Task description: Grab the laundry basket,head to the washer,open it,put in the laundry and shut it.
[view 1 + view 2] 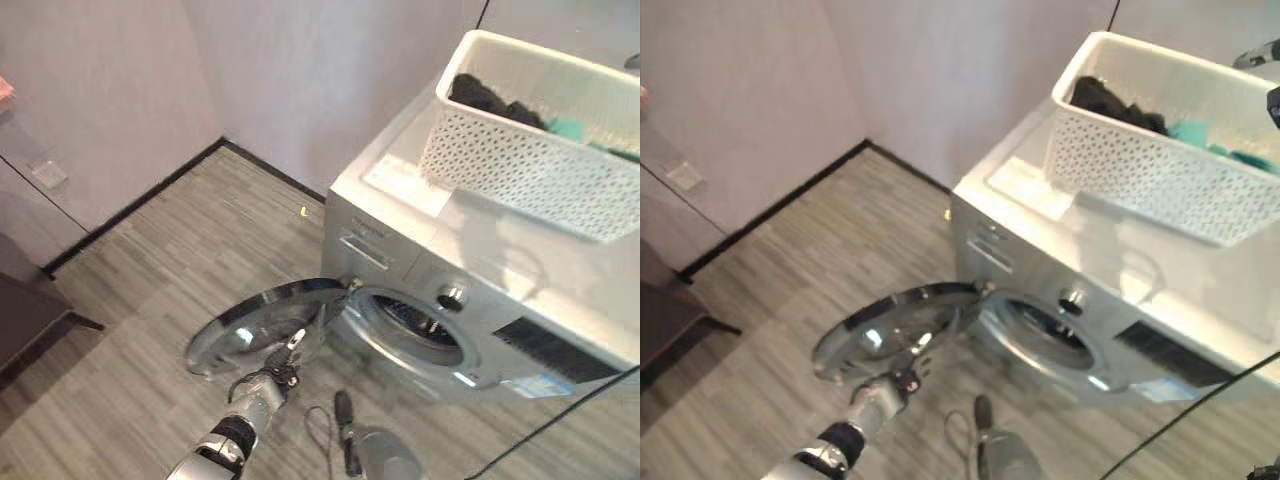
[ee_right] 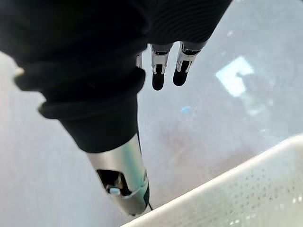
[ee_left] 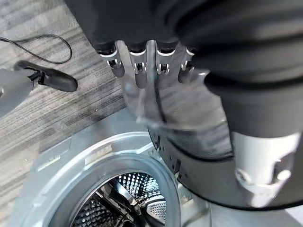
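Left hand [image 1: 268,385] spread at open door [image 1: 262,322] edge; right hand [image 2: 163,71] relaxed above basket [image 1: 540,150]. Your risk: door swings back, basket slides off washer [image 1: 480,300].

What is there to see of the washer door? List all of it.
The washer door is a round porthole with a shiny black rim and a clear bowl-shaped window. It stands swung wide open to the washer's left, hinged beside the drum opening, its face tilted up toward the camera above the grey plank floor. The left hand is at its lower rim; in the left wrist view its fingers lie over the rim's edge. The drum behind is uncovered.
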`<state>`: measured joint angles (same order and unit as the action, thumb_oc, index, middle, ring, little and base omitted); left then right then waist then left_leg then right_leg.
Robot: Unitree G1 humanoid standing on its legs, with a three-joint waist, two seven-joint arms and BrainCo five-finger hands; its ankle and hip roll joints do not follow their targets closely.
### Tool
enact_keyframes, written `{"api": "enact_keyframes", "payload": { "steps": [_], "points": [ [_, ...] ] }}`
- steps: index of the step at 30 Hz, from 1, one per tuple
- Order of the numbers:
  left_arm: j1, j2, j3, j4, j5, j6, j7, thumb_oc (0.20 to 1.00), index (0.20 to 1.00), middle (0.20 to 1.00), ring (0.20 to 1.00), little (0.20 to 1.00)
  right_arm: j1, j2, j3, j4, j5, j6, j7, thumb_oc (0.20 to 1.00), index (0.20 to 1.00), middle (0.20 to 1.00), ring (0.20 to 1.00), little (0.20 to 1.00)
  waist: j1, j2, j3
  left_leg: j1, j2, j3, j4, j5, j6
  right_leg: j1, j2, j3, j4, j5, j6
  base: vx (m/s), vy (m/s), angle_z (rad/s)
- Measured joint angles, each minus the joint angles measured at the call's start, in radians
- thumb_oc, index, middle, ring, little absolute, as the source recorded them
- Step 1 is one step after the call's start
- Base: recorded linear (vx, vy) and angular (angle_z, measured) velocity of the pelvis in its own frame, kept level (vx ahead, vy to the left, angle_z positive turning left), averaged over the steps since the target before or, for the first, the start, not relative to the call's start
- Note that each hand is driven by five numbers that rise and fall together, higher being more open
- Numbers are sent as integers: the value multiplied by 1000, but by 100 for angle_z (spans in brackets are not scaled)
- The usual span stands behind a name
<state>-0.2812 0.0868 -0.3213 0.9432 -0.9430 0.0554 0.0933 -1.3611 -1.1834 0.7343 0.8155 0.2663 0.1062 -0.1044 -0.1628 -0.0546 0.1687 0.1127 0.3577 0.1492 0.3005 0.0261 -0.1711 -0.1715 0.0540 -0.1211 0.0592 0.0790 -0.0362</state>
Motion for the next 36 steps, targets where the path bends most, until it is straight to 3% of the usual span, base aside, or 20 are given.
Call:
{"api": "enact_keyframes", "payload": {
  "steps": [2, 3, 4, 5, 6, 7, 8, 11, 12, 14, 17, 18, 21, 23, 24, 25, 28, 30, 32, 36],
  "points": [
    [26, 19, -9, -19, 1, 0, -1, 1000, 1000, 1000, 1000, 1000, 3, 8, 1, -5, 0, -4, 3, 1000, 1000, 1000, 1000, 1000, 6, -32, -22, -36, -3, 5, 43, 24, -10, 4, 2, 5, 15, -23, -28, 140, 42, 2],
    [27, 26, -26, -42, 1, 4, -4, 1000, 1000, 1000, 1000, 1000, 14, -5, 2, -2, 0, -7, 11, 1000, 1000, 1000, 1000, 1000, -5, -55, -26, -74, -19, -1, 81, 2, 0, 6, -8, 6, 3, -31, -28, 84, 121, 48],
    [36, 37, -59, -96, 3, 6, -19, 1000, 1000, 1000, 1000, 1000, 39, -28, 27, 32, -1, 3, 44, 1000, 1000, 1000, 1000, 1000, -3, -118, -27, -115, -108, 13, 14, -77, 19, 53, -49, 5, -71, -3, -26, 78, 173, 55],
    [39, 31, -66, -104, 3, 5, -27, 1000, 1000, 1000, 1000, 1000, 46, -32, 27, 39, -4, 7, 53, 1000, 1000, 1000, 1000, 1000, 5, -130, -34, -146, -161, 15, -14, -110, 21, 58, -63, 3, -90, 8, -28, 66, 176, 27],
    [40, 14, -80, -104, 6, 5, -34, 1000, 1000, 1000, 1000, 1000, 52, -31, 26, 38, -6, 7, 68, 1000, 1000, 1000, 1000, 1000, 27, -126, -35, -173, -232, 2, -79, -124, 43, 76, -71, 10, -111, 22, -21, 66, 159, -3],
    [45, 2, -88, -105, 10, 7, -38, 1000, 1000, 1000, 1000, 1000, 70, -30, 26, 35, -7, 4, 76, 1000, 1000, 1000, 1000, 1000, 38, -114, -39, -217, -265, 2, -82, -137, 71, 88, -69, 10, -126, 19, -12, 83, 140, -29],
    [49, -2, -94, -102, 11, 6, -39, 1000, 1000, 1000, 1000, 1000, 118, -26, 34, 35, -8, -1, 97, 1000, 1000, 1000, 1000, 1000, 67, -104, -35, -249, -327, -6, -156, -125, 78, 118, -68, 22, -145, 18, -3, 183, 214, -31],
    [71, 7, -91, -101, 18, 5, -41, 1000, 1000, 1000, 1000, 1000, 212, 37, 12, 83, -34, -1, 125, 1000, 1000, 1000, 1000, 1000, 79, -36, -38, -242, -327, -37, -204, -74, 140, 186, -21, 36, -145, 5, 7, 148, 196, -42],
    [76, 5, -90, -101, 22, 0, -42, 1000, 1000, 1000, 1000, 1000, 243, 37, 12, 84, -47, -1, 138, 1000, 1000, 1000, 1000, 1000, 78, -14, -42, -234, -323, -43, -202, -35, 158, 200, -13, 37, -145, -5, 12, 45, 119, -15],
    [80, 22, -89, -102, 43, -9, -50, 1000, 1000, 1000, 1000, 1000, 272, 57, 12, 109, -56, 13, 157, 1000, 1000, 1000, 1000, 1000, 62, 5, -42, -195, -341, -16, -251, -4, 188, 187, -30, 67, -100, -38, 47, 50, 155, -27],
    [77, 36, -72, -100, 52, -11, -60, 1000, 1000, 1000, 1000, 1000, 272, 79, 7, 109, -81, 16, 172, 1000, 1000, 1000, 1000, 1000, 48, 6, -42, -168, -362, 5, -282, 0, 206, 169, -48, 86, -53, -53, 68, 32, 144, -25],
    [71, 42, -73, -94, 60, -11, -64, 1000, 1000, 1000, 1000, 1000, 307, 102, -13, 68, -90, 17, 179, 1000, 1000, 1000, 1000, 1000, 41, -3, -22, -128, -366, 9, -294, -3, 221, 153, -54, 86, 39, -90, 89, 11, 97, -17],
    [48, 43, -70, -87, 64, -10, -73, 1000, 1000, 1000, 1000, 1000, 341, 105, -57, 26, -95, 19, 197, 1000, 1000, 1000, 1000, 1000, 43, -37, -4, -112, -390, 6, -287, -17, 235, 133, -84, 91, 130, -158, 101, -1, 20, 7],
    [22, 36, -50, -49, 88, -9, -73, 1000, 1000, 1000, 1000, 1000, 356, 117, -83, -44, -95, 9, 203, 1000, 1000, 1000, 1000, 1000, 45, -39, 14, -112, -379, 9, -285, -13, 243, 105, -100, 89, 168, -186, 113, -26, -63, -7],
    [9, 28, -45, -43, 90, -8, -74, 1000, 1000, 1000, 1000, 1000, 355, 121, -82, -66, -95, -2, 215, 1000, 1000, 1000, 1000, 1000, 72, -30, 21, -114, -377, 21, -280, -23, 256, 98, -152, 79, 145, -181, 145, -24, -37, -21],
    [6, 27, -47, -42, 90, -8, -74, 1000, 1000, 1000, 1000, 1000, 355, 123, -82, -67, -95, -2, 217, 1000, 1000, 1000, 1000, 1000, 84, -32, 21, -114, -376, 21, -278, -32, 264, 96, -193, 84, 130, -174, 154, -7, -39, -21],
    [6, 26, -45, -41, 88, -8, -74, 1000, 1000, 1000, 1000, 1000, 372, 125, -84, -72, -92, -3, 226, 1000, 1000, 1000, 1000, 1000, 94, -40, 20, -109, -375, 18, -283, -28, 255, 112, -261, 81, 23, -126, 183, 32, -54, 2],
    [21, 42, -10, -38, 88, -8, -75, 1000, 1000, 1000, 1000, 1000, 393, 175, -84, -58, -88, -2, 255, 1000, 1000, 1000, 1000, 1000, 115, -94, 8, -72, -387, 29, -304, -32, 222, 149, -285, 51, -67, -62, 189, 49, -132, -8],
    [25, 44, 3, -29, 88, -9, -75, 1000, 1000, 1000, 1000, 1000, 417, 189, -85, -56, -87, -2, 266, 1000, 1000, 1000, 1000, 1000, 115, -119, -4, -64, -383, 14, -306, -34, 193, 173, -274, 59, -102, 26, 198, 34, -75, 11],
    [44, 23, 1, -30, 85, -10, -75, 1000, 1000, 1000, 1000, 1000, 431, 209, -85, -46, -84, 0, 286, 1000, 1000, 1000, 1000, 1000, 117, -105, -17, -64, -313, 0, -310, -26, 147, 199, -192, 38, -145, 47, 165, 21, -77, -2]
  ]
}}
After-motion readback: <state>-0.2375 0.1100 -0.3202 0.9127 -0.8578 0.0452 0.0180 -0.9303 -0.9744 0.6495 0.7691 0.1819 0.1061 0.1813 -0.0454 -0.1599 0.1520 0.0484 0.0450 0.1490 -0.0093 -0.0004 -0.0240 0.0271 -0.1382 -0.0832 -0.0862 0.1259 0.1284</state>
